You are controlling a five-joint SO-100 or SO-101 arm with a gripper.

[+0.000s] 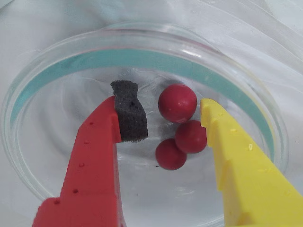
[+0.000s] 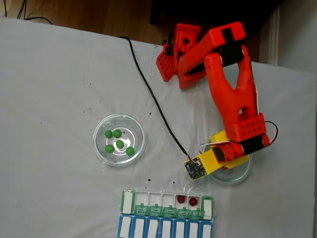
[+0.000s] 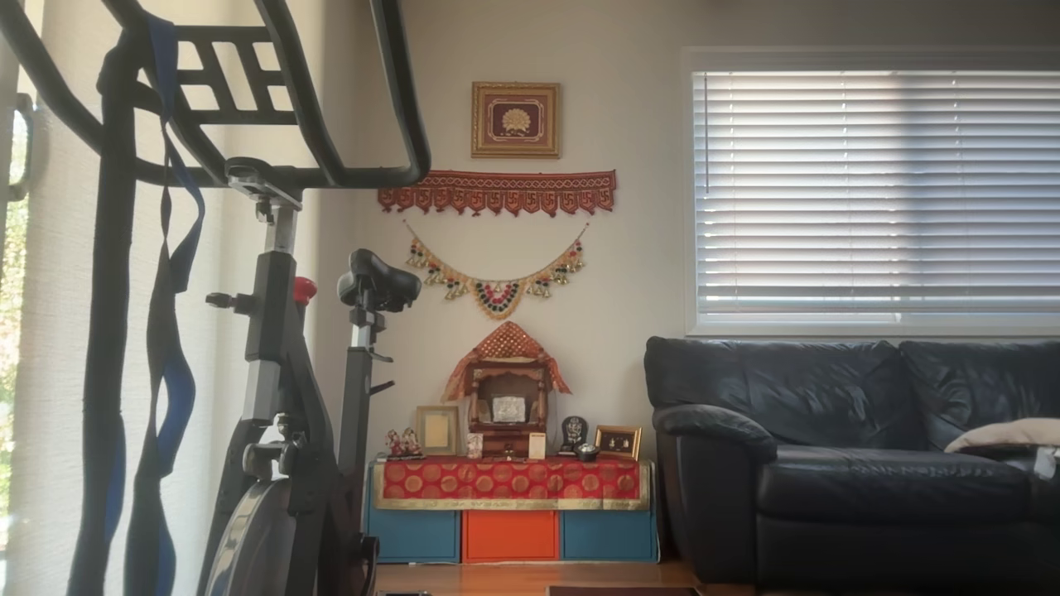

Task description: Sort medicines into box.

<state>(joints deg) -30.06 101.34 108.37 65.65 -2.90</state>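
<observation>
Orange arm (image 2: pixel 230 94) reaches down over right glass dish (image 2: pixel 237 174). Pill box (image 2: pixel 166 218) at table's near edge, two red balls (image 2: pixel 186 200) in its open white row. Left dish (image 2: pixel 119 139) holds five green balls (image 2: pixel 119 142). Gripper (image 1: pixel 161 125) spread wide, empty, straddling three red balls (image 1: pixel 177 103) inside the dish (image 1: pixel 142 52) in wrist view.
</observation>
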